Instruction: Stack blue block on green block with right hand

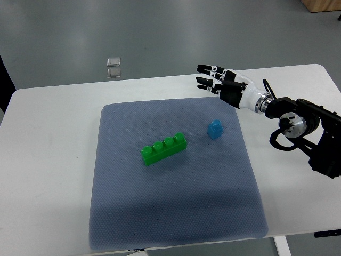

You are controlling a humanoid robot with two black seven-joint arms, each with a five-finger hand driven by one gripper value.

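The blue block (215,129) is sitting upright on the grey mat (176,213), a little right of the middle of the frame, and nothing is touching it. It is small and nearly square, so it is not showing any real long axis of its own.

Just to its lower left, the green block (163,149) is lying on the same mat. This one is long, with four studs in a row, and its long axis is running from lower left to upper right, so that its upper right end is pointing toward the blue block. The two are near each other but apart.

The right robot hand (216,82) is hovering in the upper right part of the frame, over the far edge of the mat. Its fingers are stretched out toward the left and are holding nothing. From this hand the blue block is lying below in the picture, almost straight under the fingertips, and well apart from them.

I judge that the hand is needing to come down-frame and lower itself before any grasp. The left arm is not showing anywhere over the white worktop (48,160).
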